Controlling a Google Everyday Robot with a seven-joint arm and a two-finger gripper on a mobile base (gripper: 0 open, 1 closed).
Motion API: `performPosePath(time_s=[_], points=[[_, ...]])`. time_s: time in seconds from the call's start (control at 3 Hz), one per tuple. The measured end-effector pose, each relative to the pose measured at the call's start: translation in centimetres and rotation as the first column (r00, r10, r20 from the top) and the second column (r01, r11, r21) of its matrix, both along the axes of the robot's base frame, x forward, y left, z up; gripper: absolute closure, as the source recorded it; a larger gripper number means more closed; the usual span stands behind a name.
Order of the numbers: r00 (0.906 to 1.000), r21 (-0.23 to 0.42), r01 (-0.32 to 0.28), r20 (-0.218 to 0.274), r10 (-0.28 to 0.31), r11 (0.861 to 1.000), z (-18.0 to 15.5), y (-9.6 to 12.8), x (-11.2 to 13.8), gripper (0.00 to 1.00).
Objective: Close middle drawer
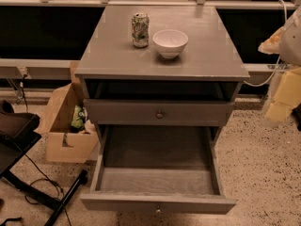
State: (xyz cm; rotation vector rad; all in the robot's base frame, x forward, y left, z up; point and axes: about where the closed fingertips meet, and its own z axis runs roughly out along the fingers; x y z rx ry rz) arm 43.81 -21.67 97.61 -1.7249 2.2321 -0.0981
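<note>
Jaw state: can't tell; gripper (pixel 282 100) hangs at the right edge of the camera view, apart from the cabinet (pixel 117 62), approx level w/ the top drawer (pixel 188 113); middle drawer (pixel 117 202) is pulled far out toward the camera, its deep box open to view, front low in the frame w/ a small round knob (pixel 158 210) at centre; top drawer is out only slightly; on the cabinet top a soda can (pixel 140 30) stands upright just left of a white bowl (pixel 170 42); cardboard box (pixel 66 135) on the floor, left of the cabinet.
</note>
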Motion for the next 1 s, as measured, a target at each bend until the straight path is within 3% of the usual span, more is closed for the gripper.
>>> performPosePath(time_s=[0.67,1.0], points=[[0.9999,0.005,0.012,-0.009,-0.012,1.0,-1.7,-0.1,-1.0,0.0],[0.9962,0.062,0.086,0.01,-0.086,0.994,-7.1,0.5,-4.7,0.26]])
